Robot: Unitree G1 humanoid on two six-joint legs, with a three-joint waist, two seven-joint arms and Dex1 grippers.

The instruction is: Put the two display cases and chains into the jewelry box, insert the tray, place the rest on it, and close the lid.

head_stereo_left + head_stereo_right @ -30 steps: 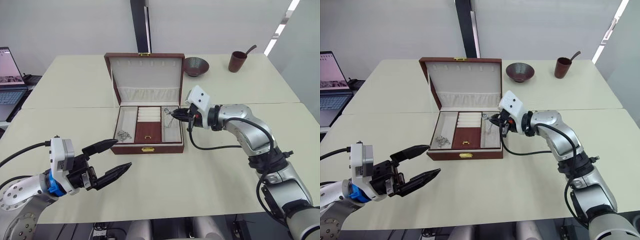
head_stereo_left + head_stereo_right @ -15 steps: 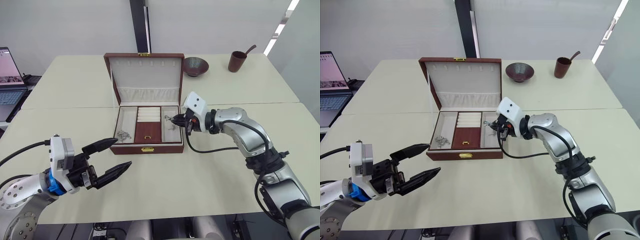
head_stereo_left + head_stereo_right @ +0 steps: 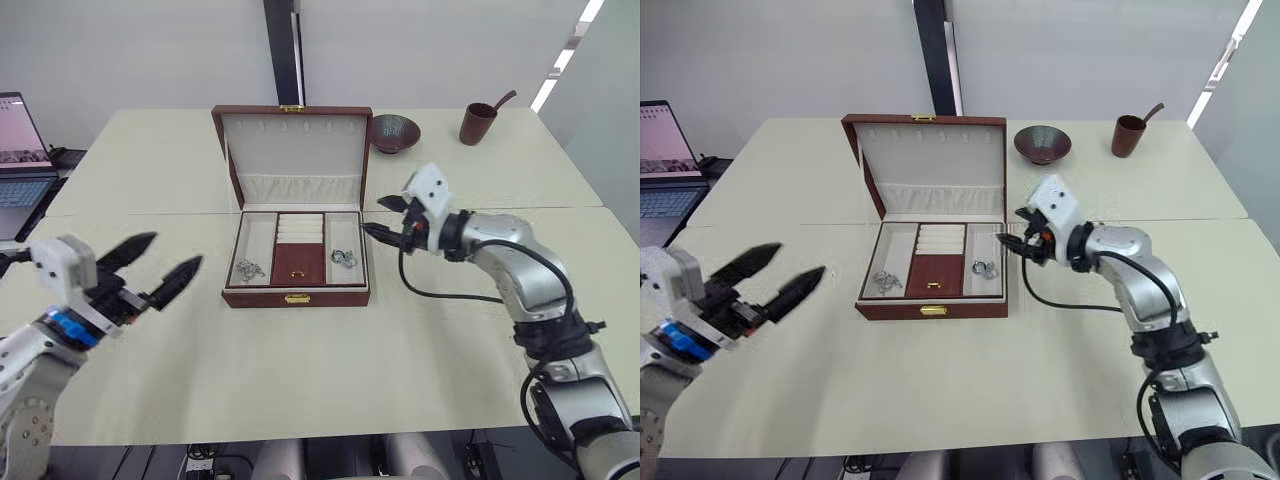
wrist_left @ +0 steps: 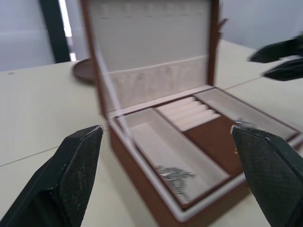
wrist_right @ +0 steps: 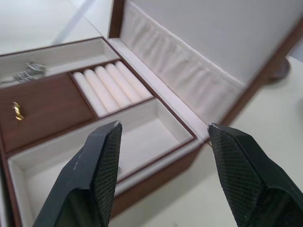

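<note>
On table centre, jewelry box (image 3: 296, 262) sitting lid-up, tray (image 3: 298, 256) seated with jewelry | right gripper (image 3: 385, 216) spread, empty, hovering beside box | left gripper (image 3: 158, 266) spread, well apart | next — drawing box toward the front by its sides.

With the tray (image 3: 932, 258) seated in the jewelry box (image 3: 931, 309), you cannot see anything beneath it. The silvery pieces (image 3: 343, 259) in its right compartment and those (image 3: 248, 269) in its left are too small to identify. A laptop (image 3: 20, 150) is cut off at the edge.
</note>
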